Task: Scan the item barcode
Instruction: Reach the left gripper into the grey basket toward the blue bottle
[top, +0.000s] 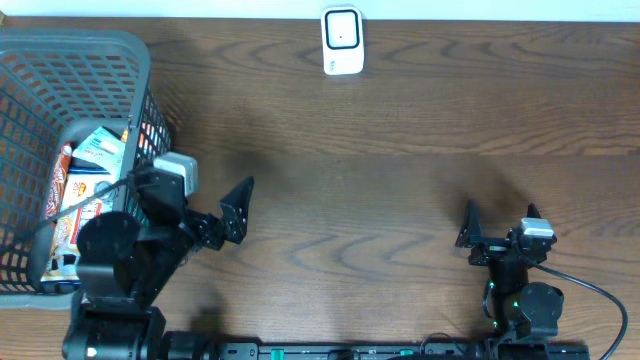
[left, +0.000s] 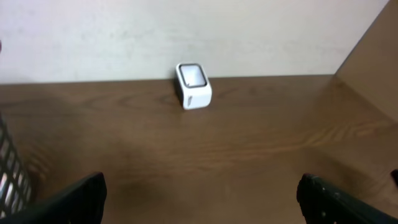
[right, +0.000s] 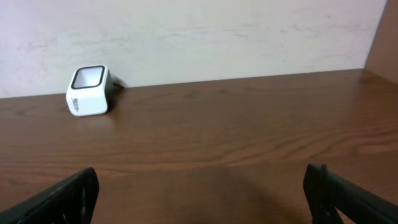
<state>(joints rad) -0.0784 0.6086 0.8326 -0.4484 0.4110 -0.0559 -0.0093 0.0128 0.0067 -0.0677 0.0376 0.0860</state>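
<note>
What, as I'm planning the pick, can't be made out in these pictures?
1. Items in the basket: overhead, partly under the left arm; print too small, no barcode visible.
2. Basket: overhead, cut off by the left edge; left wrist shows only a sliver.
3. Scanner: small in every view; its side print is unreadable.

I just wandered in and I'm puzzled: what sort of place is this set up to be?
Probably a mock shop checkout on a wooden table: a small white barcode scanner stands at its far edge, and a grey shopping basket at the left holds packaged groceries.
</note>
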